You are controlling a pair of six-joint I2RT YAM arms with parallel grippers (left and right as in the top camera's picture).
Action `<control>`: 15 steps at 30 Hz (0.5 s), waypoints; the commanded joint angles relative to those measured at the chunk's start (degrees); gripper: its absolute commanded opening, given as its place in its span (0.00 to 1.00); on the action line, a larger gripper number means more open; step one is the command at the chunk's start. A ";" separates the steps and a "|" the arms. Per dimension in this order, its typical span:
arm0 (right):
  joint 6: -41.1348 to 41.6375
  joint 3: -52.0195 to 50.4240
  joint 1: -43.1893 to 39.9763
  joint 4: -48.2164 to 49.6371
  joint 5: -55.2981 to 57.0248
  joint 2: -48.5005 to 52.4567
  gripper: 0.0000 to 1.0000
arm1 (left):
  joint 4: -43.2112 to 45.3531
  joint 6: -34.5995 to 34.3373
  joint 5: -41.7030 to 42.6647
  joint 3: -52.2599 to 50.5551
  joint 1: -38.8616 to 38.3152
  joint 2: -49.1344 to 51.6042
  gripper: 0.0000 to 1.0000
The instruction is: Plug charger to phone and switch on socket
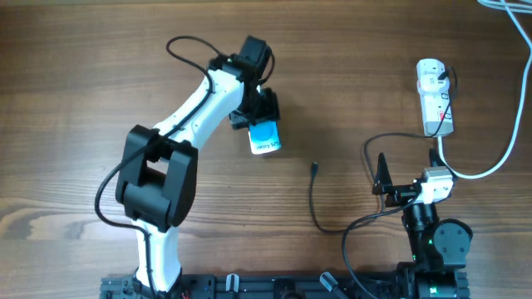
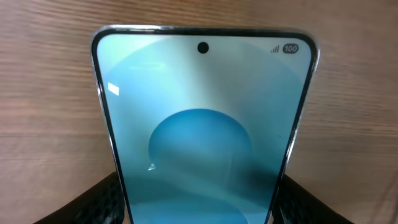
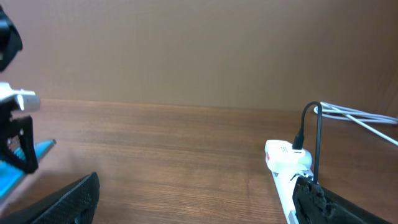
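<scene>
My left gripper (image 1: 259, 116) is shut on the phone (image 1: 265, 138) and holds it by its long edges near the table's middle. In the left wrist view the phone's cyan screen (image 2: 199, 106) fills the frame between my two black fingers (image 2: 199, 214). The charger's small dark plug tip (image 1: 315, 168) lies loose on the table to the right of the phone, and its thin black cable curves back toward the right arm. The white socket (image 1: 434, 98) lies at the far right with a black plug in it; it also shows in the right wrist view (image 3: 288, 158). My right gripper (image 3: 199, 196) is open and empty.
The socket's white lead (image 1: 507, 145) loops across the right edge of the table. The right arm's base (image 1: 432, 237) stands at the front right, the left arm's base (image 1: 158, 249) at the front left. The table is bare brown wood (image 1: 83, 91).
</scene>
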 commanded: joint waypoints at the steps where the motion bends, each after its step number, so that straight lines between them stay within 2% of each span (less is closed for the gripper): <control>1: -0.52 -0.09 -0.28 0.15 0.74 -0.46 1.00 | 4.04 2.95 -2.27 -4.37 -2.32 -0.31 0.67; 8: -0.52 -0.09 -0.28 0.15 0.74 -0.46 1.00 | 5.27 2.93 -9.38 -5.16 -7.37 -0.31 0.68; 11: -0.52 -0.09 -0.28 0.15 0.74 -0.46 1.00 | 5.60 2.86 -9.27 -5.07 -8.00 -0.33 0.68; 12: -0.50 -0.09 -0.28 0.15 0.74 -0.46 1.00 | 5.46 2.36 -8.52 -4.83 -7.89 -0.35 0.68; 15: -0.55 -0.09 -0.28 0.15 0.74 -0.46 1.00 | 4.07 1.46 1.66 -2.51 -6.34 -1.66 0.68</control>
